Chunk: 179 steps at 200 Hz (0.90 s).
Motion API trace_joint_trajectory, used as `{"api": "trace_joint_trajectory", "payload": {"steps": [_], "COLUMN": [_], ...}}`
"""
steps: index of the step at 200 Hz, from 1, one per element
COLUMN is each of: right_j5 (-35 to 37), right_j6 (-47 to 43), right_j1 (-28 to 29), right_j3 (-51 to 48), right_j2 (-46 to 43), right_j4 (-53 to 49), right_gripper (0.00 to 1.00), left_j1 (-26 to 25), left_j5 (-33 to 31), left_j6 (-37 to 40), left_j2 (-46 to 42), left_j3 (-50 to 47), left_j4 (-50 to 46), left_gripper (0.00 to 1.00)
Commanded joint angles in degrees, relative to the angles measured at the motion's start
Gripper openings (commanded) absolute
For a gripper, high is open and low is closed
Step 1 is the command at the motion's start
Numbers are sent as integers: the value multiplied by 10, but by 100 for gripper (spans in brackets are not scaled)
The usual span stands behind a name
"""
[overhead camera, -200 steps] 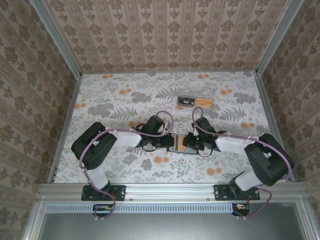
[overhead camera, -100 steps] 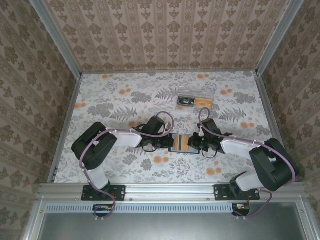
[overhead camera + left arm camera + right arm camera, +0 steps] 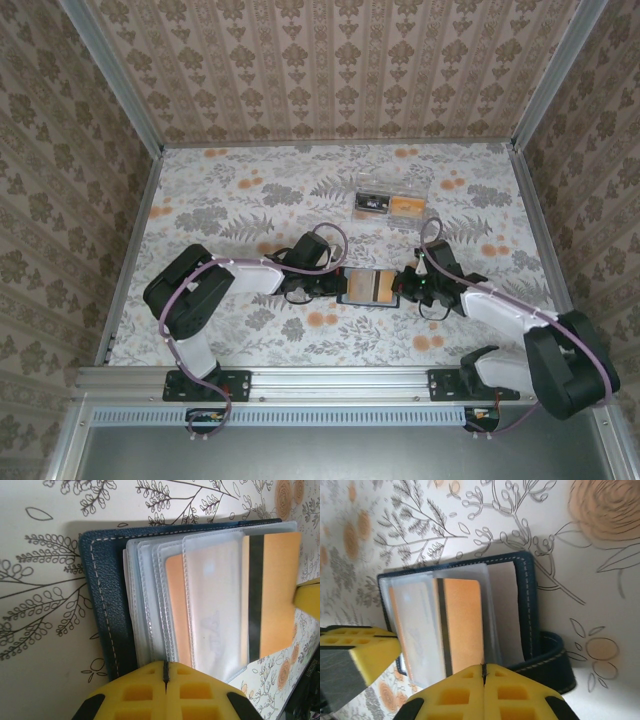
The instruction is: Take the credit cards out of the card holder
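The navy card holder (image 3: 348,287) lies open on the floral table between both arms. Its stitched cover (image 3: 102,605) and clear sleeves (image 3: 210,605) face up. My left gripper (image 3: 166,666) is shut on the near edge of the sleeves. An orange credit card (image 3: 277,595) with a black stripe sticks out past its sleeve. My right gripper (image 3: 483,669) is shut on that card (image 3: 462,625), and in the top view the card (image 3: 378,287) spans the gap toward the right gripper (image 3: 402,290). A second orange card (image 3: 175,610) sits inside a sleeve.
A clear plastic box (image 3: 392,203) with dark and tan contents stands behind the card holder. The holder's strap tab (image 3: 550,662) curls up at its right side. Patterned walls and metal rails (image 3: 135,250) enclose the table on three sides.
My right arm has drawn back to the right, sliding the orange card further out of its sleeve. The left arm has held still on the holder.
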Motion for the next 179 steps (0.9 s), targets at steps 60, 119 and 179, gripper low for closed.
{"api": "trace_joint_trajectory", "payload": {"steps": [60, 119, 179], "right_j5": [6, 104, 225], "right_j6": [-66, -215, -500], "right_j1": [-33, -14, 62], "right_j3": [40, 200, 323], "right_j2": [-195, -173, -85], "right_j4": [-185, -312, -304], "right_gripper": [0, 0, 0], "left_j1": [0, 7, 28], "left_j5": [-7, -20, -70], "left_j6": [8, 26, 39], "left_j2": [-19, -111, -298], "left_j3": [16, 10, -68], "left_j4": [-44, -45, -63], "left_gripper": [4, 38, 90]}}
